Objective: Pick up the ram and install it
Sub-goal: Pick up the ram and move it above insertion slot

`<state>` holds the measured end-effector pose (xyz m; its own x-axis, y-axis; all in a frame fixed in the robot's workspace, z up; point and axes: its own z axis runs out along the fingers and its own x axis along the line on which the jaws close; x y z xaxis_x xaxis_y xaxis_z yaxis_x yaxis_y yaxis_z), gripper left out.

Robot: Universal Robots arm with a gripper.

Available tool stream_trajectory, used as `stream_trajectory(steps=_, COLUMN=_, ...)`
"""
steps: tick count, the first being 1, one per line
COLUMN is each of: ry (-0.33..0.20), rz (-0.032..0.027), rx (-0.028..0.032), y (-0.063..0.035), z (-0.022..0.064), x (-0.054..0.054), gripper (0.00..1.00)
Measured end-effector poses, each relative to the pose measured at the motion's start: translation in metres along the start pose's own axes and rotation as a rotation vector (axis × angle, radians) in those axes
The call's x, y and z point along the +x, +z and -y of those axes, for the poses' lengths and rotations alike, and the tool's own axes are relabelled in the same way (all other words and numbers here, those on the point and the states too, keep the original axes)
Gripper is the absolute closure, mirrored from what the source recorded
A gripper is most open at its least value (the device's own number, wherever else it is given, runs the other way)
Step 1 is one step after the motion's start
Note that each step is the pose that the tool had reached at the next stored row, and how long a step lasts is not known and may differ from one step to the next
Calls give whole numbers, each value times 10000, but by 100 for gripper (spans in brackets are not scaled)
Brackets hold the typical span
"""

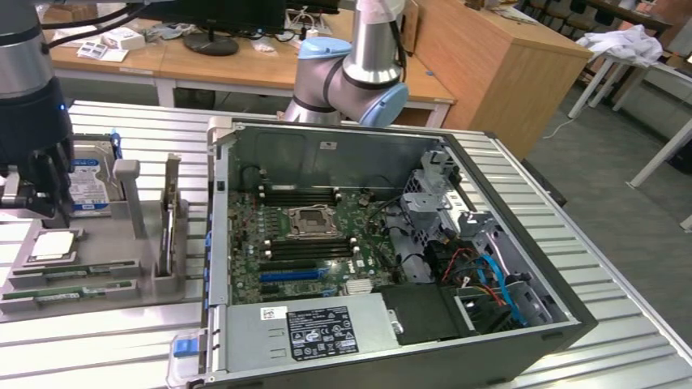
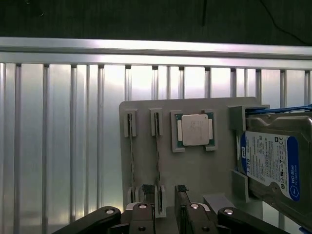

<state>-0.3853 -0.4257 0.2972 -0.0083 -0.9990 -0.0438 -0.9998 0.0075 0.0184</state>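
Gripper (image 2: 164, 191) spread — ram (image 2: 158, 161) between its jaws

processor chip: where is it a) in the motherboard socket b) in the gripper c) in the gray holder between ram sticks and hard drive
c: the processor chip sits in the gray holder, ram sticks on one side, hard drive on the other.

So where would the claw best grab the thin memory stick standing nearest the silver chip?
Probably mid-length on the ram, from straight above, pinching its two flat faces: it stands on edge with both ends held in slots of the tray, leaving the top edge free.
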Motion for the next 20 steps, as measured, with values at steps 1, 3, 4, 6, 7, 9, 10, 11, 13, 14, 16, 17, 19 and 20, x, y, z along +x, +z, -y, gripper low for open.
stream_trajectory(steps=1, ry=0, rz=3, rx=0, y=14, z=0, x=1, gripper=70)
stream_trajectory(steps=3, ry=0, rz=7, rx=0, y=44, z=1, x=2, gripper=70)
stream_trajectory(steps=4, ry=0, rz=9, rx=0, y=58, z=1, x=3, gripper=70)
stream_trajectory(steps=6, ry=0, rz=14, rx=0, y=86, z=2, x=4, gripper=70)
stream_trajectory(steps=7, ry=0, rz=16, rx=-1, y=100, z=1, x=4, gripper=70)
stream_trajectory(steps=9, ry=-1, rz=20, rx=0, y=129, z=2, x=6, gripper=70)
stream_trajectory(steps=10, ry=-1, rz=22, rx=0, y=142, z=3, x=6, gripper=70)
stream_trajectory(steps=11, ry=-1, rz=23, rx=-1, y=156, z=3, x=7, gripper=70)
stream_trajectory(steps=13, ry=-1, rz=27, rx=-2, y=183, z=3, x=8, gripper=70)
stream_trajectory(steps=14, ry=-1, rz=30, rx=-1, y=197, z=3, x=9, gripper=70)
stream_trajectory(steps=16, ry=0, rz=34, rx=0, y=226, z=4, x=10, gripper=70)
stream_trajectory(steps=17, ry=-1, rz=36, rx=1, y=240, z=4, x=11, gripper=70)
stream_trajectory(steps=19, ry=-1, rz=39, rx=0, y=266, z=5, x=12, gripper=70)
stream_trajectory(steps=20, ry=-1, rz=39, rx=0, y=277, z=5, x=12, gripper=70)
